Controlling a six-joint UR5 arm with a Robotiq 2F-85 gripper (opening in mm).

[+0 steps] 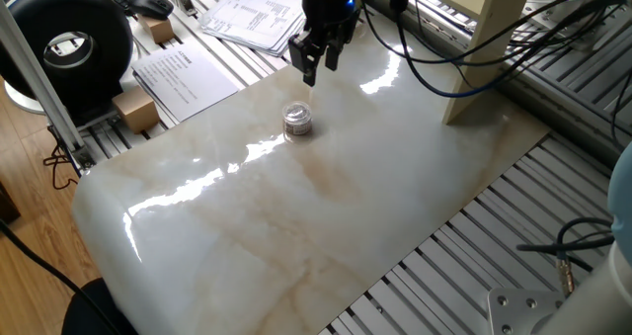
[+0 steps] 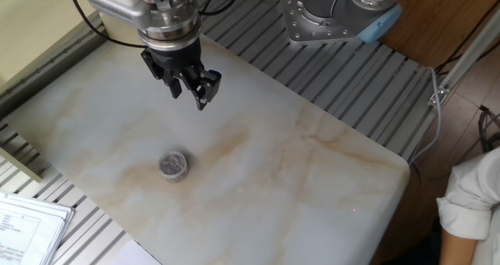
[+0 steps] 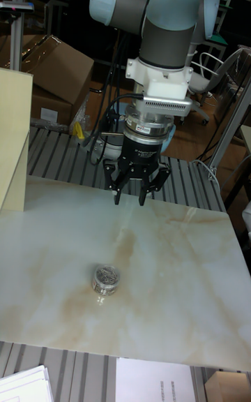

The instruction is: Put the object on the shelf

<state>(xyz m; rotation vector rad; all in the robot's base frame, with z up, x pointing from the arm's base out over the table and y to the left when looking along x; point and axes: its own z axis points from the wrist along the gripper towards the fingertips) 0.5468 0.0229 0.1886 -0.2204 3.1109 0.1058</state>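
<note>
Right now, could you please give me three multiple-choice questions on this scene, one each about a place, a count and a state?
1. Where is the jar?
A. on the marble tabletop
B. on the shelf
C. in the gripper

2. How many jars are on the tabletop?
A. three
B. two
C. one

3. What is the gripper doing?
A. clamping the jar
B. hanging empty above the tabletop
C. resting on the papers

Answers:
1 A: the jar stands on the marble, apart from the gripper.
2 C: every view shows a single jar.
3 B: the fingers are parted with nothing between them, off the surface.
</note>
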